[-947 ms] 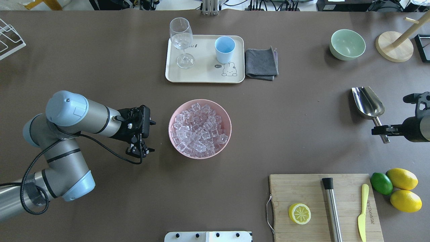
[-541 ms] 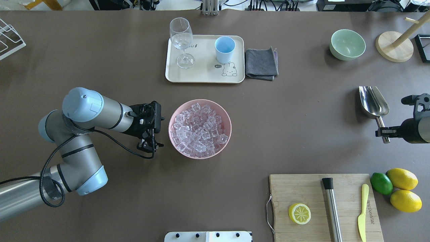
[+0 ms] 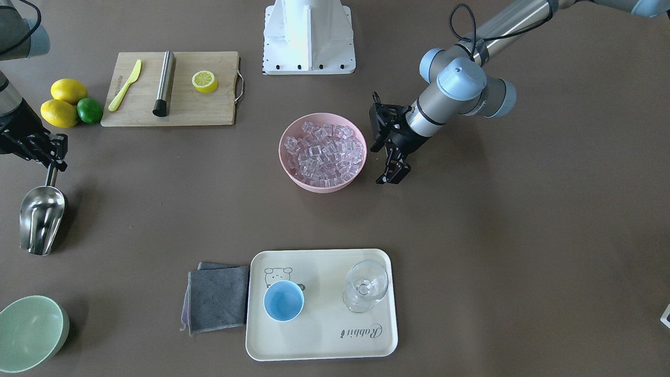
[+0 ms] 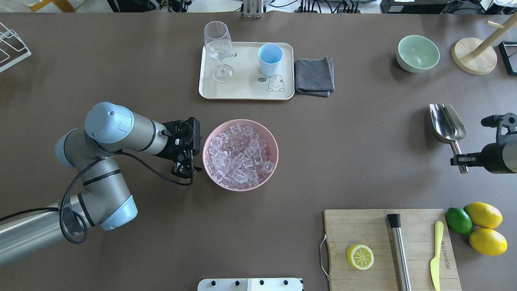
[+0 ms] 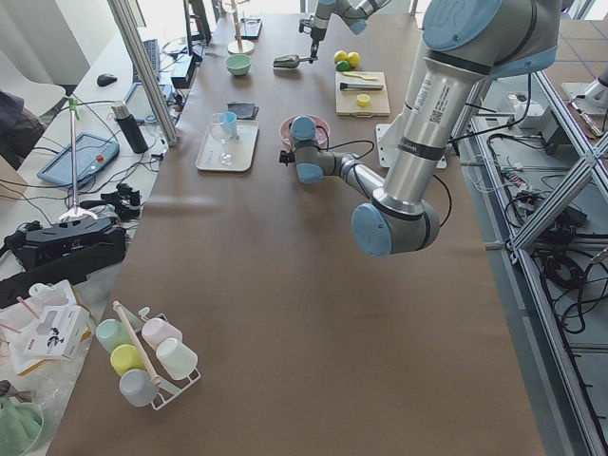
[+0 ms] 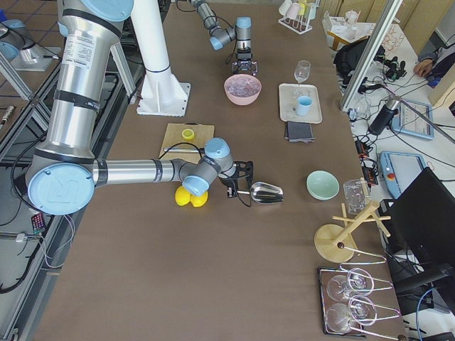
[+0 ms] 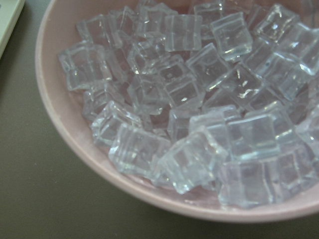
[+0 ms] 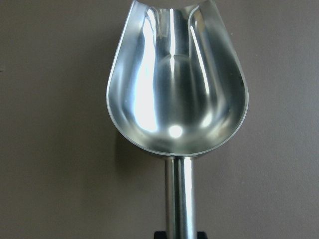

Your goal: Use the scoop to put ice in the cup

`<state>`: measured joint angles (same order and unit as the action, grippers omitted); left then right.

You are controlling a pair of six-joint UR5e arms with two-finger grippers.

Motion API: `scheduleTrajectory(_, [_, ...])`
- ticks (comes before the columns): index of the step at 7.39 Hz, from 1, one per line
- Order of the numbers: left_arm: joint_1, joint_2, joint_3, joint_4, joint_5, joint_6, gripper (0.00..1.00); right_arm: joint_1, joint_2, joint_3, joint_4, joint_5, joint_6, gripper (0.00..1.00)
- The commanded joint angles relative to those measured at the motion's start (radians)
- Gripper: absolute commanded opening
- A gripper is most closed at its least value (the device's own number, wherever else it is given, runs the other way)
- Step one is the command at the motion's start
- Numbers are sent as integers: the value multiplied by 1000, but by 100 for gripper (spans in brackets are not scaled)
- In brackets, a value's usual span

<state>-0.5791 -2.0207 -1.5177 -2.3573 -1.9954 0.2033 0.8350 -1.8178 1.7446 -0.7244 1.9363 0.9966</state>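
Observation:
The steel scoop (image 4: 447, 123) is at the table's right side, low over the surface, trough pointing away from me. My right gripper (image 4: 460, 159) is shut on its bar handle; the right wrist view shows the empty trough (image 8: 174, 89). The ice (image 4: 239, 155) fills a pink bowl (image 4: 276, 145) at the table's centre. My left gripper (image 4: 188, 169) hangs open and empty just left of the bowl, and its wrist view shows the ice (image 7: 199, 114) close up. The light-blue cup (image 4: 270, 58) stands empty on a cream tray (image 4: 242, 89) beyond the bowl.
A stemmed glass (image 4: 218, 48) shares the tray, with a grey cloth (image 4: 314, 76) beside it. A green bowl (image 4: 417, 53) and a wooden stand (image 4: 473, 55) are far right. A cutting board (image 4: 383, 230) with a lemon half, steel cylinder and yellow knife lies near right, beside lemons (image 4: 484, 228).
My left arm has moved right, bringing its gripper up beside the pink bowl. My right gripper has shifted the scoop slightly right and away and turned its trough straighter.

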Motion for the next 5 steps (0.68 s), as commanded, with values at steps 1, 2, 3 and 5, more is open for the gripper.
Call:
scheduleTrajectory(1, [2, -30, 25, 1, 4, -18, 99, 9, -32, 167, -176, 61, -120, 0])
scheduleTrajectory(2, [2, -38, 25, 16, 4, -18, 99, 19, -34, 232, -273, 65, -250, 0])
scheduleTrajectory(3, [2, -41, 25, 21, 4, -18, 99, 45, -34, 309, -368, 90, -341, 0])
scheduleTrajectory(5, [2, -42, 25, 23, 4, -19, 99, 88, -14, 380, -487, 108, -512, 0])
